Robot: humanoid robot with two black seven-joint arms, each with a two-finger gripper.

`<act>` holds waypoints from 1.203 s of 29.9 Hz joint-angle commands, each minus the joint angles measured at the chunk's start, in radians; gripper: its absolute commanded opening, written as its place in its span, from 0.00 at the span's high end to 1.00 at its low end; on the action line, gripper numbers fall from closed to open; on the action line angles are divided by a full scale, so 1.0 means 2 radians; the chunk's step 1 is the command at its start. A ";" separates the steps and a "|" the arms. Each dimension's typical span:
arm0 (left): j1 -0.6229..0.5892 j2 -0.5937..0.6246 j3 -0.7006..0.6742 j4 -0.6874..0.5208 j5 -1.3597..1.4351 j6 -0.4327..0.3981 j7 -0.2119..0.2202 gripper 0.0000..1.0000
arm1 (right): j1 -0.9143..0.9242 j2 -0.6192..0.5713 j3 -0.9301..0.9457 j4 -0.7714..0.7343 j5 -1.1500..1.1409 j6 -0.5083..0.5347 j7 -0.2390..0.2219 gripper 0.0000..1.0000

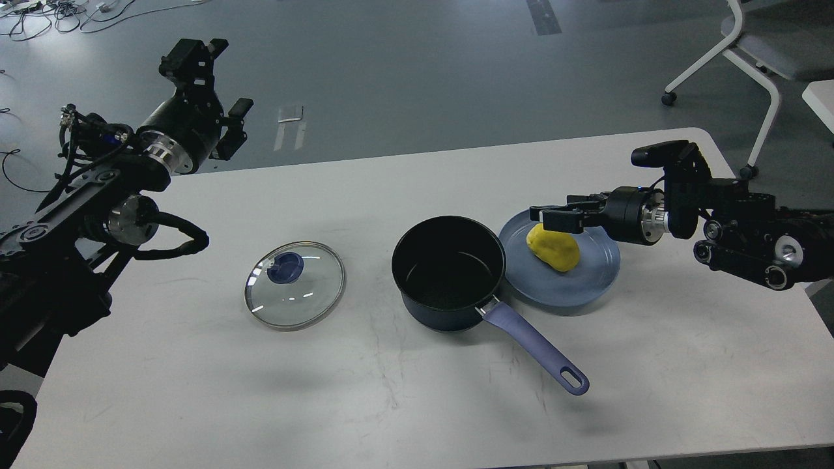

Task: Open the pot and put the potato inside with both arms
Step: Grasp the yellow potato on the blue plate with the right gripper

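The pot (448, 273) stands open near the table's middle, its black inside empty and its blue handle (534, 352) pointing to the front right. Its glass lid (294, 284) lies flat on the table to the left. The yellow potato (552, 246) lies on a light-blue plate (589, 283) right of the pot. My right gripper (555, 219) reaches in from the right and sits at the potato's top edge; it is seen side-on, so I cannot tell how far apart its fingers are. My left gripper (218, 91) is raised above the table's far left edge, open and empty.
A white chair (749, 52) stands on the floor at the back right, and the corner of another white table (822, 98) shows at the right edge. Cables lie on the floor at the top left.
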 commanded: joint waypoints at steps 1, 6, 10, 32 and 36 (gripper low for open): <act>0.008 0.012 -0.007 -0.054 -0.001 -0.005 0.015 0.02 | -0.004 0.000 -0.017 -0.003 0.000 -0.018 0.002 0.08; 0.011 0.005 -0.007 -0.063 -0.033 -0.003 0.035 0.02 | -0.007 0.006 -0.028 -0.020 0.000 -0.026 0.002 0.14; 0.020 0.000 -0.007 -0.062 -0.032 -0.002 0.035 0.02 | -0.007 0.013 -0.050 -0.022 0.000 -0.043 0.002 0.24; 0.043 0.008 -0.005 -0.063 -0.014 0.005 0.018 0.02 | 0.000 0.043 -0.091 -0.040 0.000 -0.051 0.001 0.77; 0.044 0.008 -0.005 -0.063 -0.004 0.006 0.016 0.02 | 0.029 0.041 -0.084 -0.031 0.007 -0.062 0.002 0.77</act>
